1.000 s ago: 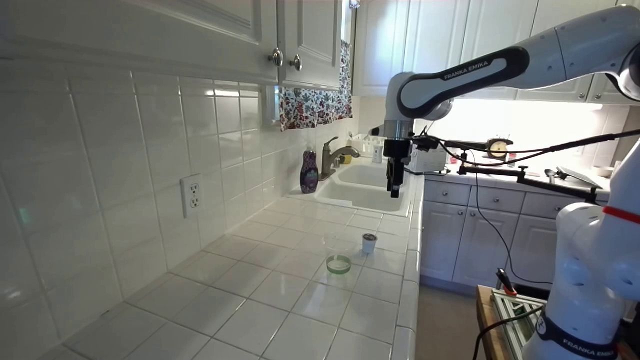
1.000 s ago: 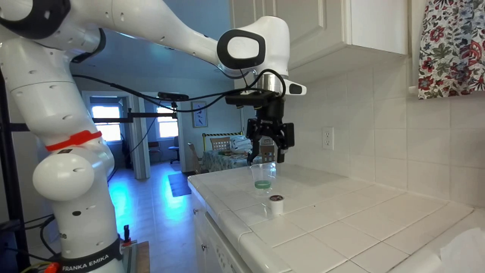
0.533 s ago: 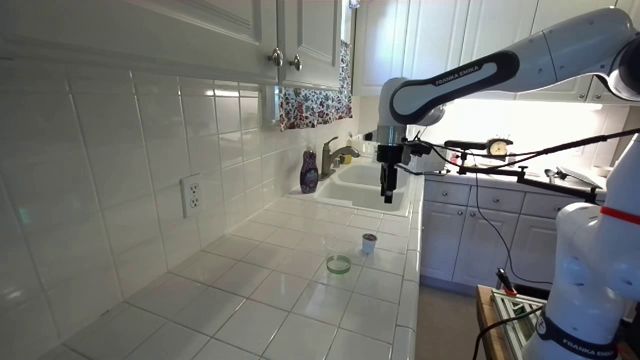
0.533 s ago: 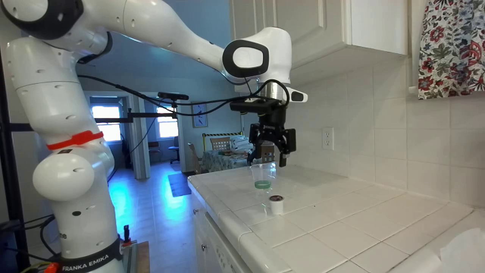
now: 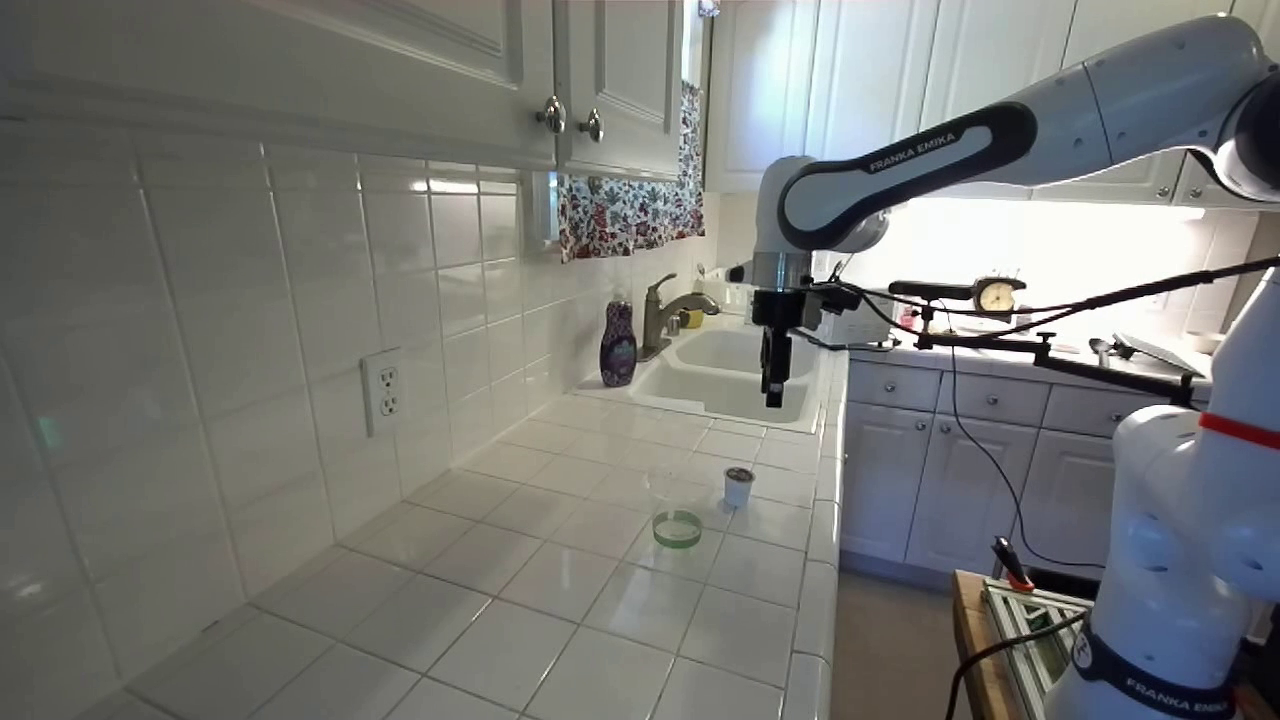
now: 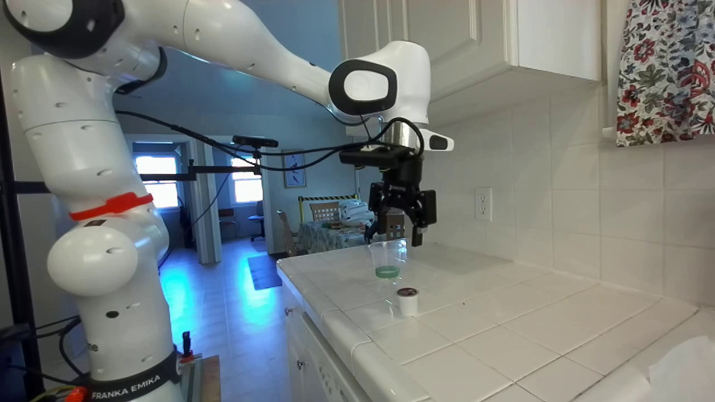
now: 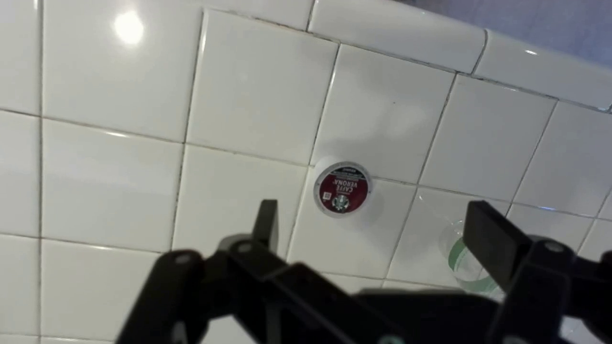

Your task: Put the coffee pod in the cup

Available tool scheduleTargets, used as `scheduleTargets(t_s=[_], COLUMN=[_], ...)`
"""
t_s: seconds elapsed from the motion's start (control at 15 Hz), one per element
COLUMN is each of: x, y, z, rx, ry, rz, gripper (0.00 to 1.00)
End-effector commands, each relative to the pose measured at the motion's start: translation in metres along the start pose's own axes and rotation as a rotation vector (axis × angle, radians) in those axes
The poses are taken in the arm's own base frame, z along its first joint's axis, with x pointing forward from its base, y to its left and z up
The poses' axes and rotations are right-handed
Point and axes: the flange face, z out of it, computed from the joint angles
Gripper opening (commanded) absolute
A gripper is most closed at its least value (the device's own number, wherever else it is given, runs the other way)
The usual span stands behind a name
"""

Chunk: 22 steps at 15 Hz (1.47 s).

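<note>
We are holding our black gripper [image 6: 393, 239] spread wide, empty, above white tiles [image 7: 253, 81]; a round, white, maroon-topped coffee pod [image 7: 343, 189] is standing near a clear, green-banded plastic cup [image 6: 387, 258].

The coffee pod [image 7: 343, 189] is white, topped in dark red and black. A green band circles the clear cup [image 6: 387, 262]. The curtain [image 6: 665, 72] is floral.

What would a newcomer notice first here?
Likely the white robot arm, large in both exterior views, its black gripper open above the counter. In the wrist view, the red-topped coffee pod stands out near the middle, the green-banded cup lower right, partly behind a finger.
</note>
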Motion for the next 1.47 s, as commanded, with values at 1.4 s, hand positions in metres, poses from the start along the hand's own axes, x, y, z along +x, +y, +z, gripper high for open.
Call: scheduleTargets(t_s=[1.4], x=[0.069], y=[-0.023], z=[0.106], rx=[-0.095], ry=[-0.131], rz=[0.292], gripper=[1.00])
